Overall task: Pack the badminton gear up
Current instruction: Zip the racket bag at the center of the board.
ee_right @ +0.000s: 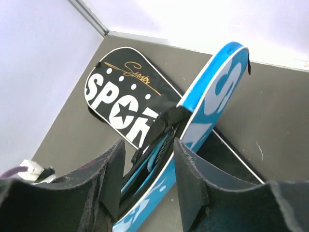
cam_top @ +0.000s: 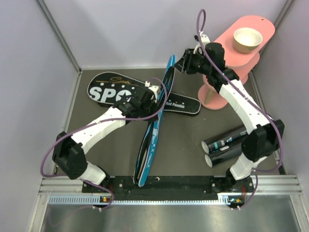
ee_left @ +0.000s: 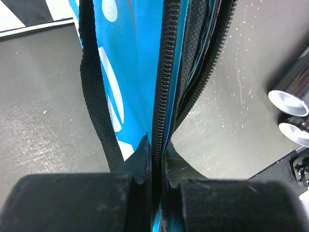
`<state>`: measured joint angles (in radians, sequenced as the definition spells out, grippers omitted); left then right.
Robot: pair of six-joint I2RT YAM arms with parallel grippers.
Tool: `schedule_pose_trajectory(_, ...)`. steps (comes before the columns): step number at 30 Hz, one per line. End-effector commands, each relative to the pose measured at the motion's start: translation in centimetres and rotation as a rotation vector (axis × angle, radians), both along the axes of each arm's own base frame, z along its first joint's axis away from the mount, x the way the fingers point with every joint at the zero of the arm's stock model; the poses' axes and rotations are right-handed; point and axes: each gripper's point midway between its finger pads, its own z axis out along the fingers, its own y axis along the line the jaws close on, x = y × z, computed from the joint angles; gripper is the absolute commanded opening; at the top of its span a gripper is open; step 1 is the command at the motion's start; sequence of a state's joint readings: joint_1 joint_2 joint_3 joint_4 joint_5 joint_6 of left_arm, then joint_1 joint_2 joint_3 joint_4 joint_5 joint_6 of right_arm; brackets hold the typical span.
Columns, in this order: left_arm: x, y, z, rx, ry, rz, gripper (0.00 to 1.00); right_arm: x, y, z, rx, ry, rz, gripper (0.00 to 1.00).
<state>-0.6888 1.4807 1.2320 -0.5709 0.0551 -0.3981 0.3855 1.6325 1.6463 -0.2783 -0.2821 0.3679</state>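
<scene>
A blue racket bag (cam_top: 149,145) stands on its long edge across the middle of the mat, its far end near the back wall. My left gripper (cam_top: 155,96) is shut on its upper zipper edge; in the left wrist view the two fingers (ee_left: 157,159) pinch the black zipper with the blue bag (ee_left: 130,72) running away below. My right gripper (cam_top: 179,64) hangs open just above the bag's far end, fingers (ee_right: 147,164) apart over the gaping blue bag (ee_right: 217,82). Dark lining shows inside the bag. A black SPORT bag (cam_top: 111,89) lies flat under it.
Two black tubes (cam_top: 227,145) lie side by side at the right, near the right arm's base. The pink stand (cam_top: 231,58) with the tan bowl (cam_top: 247,39) fills the back right corner. Grey walls close in left, back and right.
</scene>
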Motion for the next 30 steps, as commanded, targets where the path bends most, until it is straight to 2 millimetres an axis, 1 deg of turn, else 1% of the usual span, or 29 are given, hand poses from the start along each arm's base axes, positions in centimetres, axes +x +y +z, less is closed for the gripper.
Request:
schedule_pose_trajectory(1, -0.6, -0.2, 1.9, -0.049, -0.009, -0.012, 0.0, 1.4, 0.9, -1.4, -0.067, -0.007, 0.063, 0.43)
schedule_pose_trajectory(2, -0.7, -0.2, 1.8, -0.047, -0.006, -0.011, 0.0, 1.6, 0.9, -1.0, -0.074, -0.015, 0.056, 0.43)
schedule_pose_trajectory(3, -0.6, -0.1, 1.8, -0.044, -0.011, -0.006, 0.0, 2.0, 0.9, -1.6, -0.086, -0.007, 0.048, 0.42)
schedule_pose_trajectory(5, -0.6, 0.0, 1.7, -0.035, -0.006, 0.002, 0.0, 2.5, 0.6, -1.6, -0.112, -0.002, 0.022, 0.34)
schedule_pose_trajectory(6, -0.5, 0.1, 1.8, -0.033, -0.007, 0.006, 0.0, 2.4, 0.5, -2.3, -0.13, 0.02, 0.02, 0.24)
schedule_pose_trajectory(7, -0.6, 0.1, 1.6, -0.028, 0.0, 0.005, 0.0, 2.1, 0.8, -2.3, -0.137, 0.017, 0.023, 0.23)
schedule_pose_trajectory(8, -0.5, 0.0, 1.8, -0.034, -0.001, 0.006, 0.0, 2.0, 0.8, -2.7, -0.138, 0.027, 0.026, 0.24)
schedule_pose_trajectory(12, -0.7, -0.3, 1.6, -0.04, 0.013, -0.002, 0.0, 1.8, 0.9, -3.3, -0.157, 0.03, 0.017, 0.33)
schedule_pose_trajectory(14, -0.8, -0.4, 1.4, -0.037, 0.021, -0.005, 0.0, 2.0, 0.9, -3.6, -0.17, 0.029, 0.013, 0.34)
schedule_pose_trajectory(17, -0.8, -0.5, 1.4, -0.037, 0.017, -0.006, 0.0, 2.1, 1.2, -3.7, -0.173, 0.027, 0.017, 0.34)
schedule_pose_trajectory(24, -0.9, -0.7, 1.4, -0.031, 0.014, -0.008, 0.0, 2.6, 1.6, -3.8, -0.189, 0.022, 0.015, 0.31)
schedule_pose_trajectory(26, -1.0, -0.9, 1.6, -0.033, 0.01, -0.011, 0.0, 2.7, 1.8, -3.6, -0.188, 0.019, 0.017, 0.31)
schedule_pose_trajectory(29, -1.0, -1.0, 1.5, -0.029, 0.01, -0.014, 0.0, 2.9, 1.9, -3.8, -0.194, 0.02, 0.016, 0.31)
schedule_pose_trajectory(30, -1.0, -1.1, 1.5, -0.026, 0.01, -0.014, 0.0, 3.1, 2.0, -4.1, -0.207, 0.023, 0.014, 0.31)
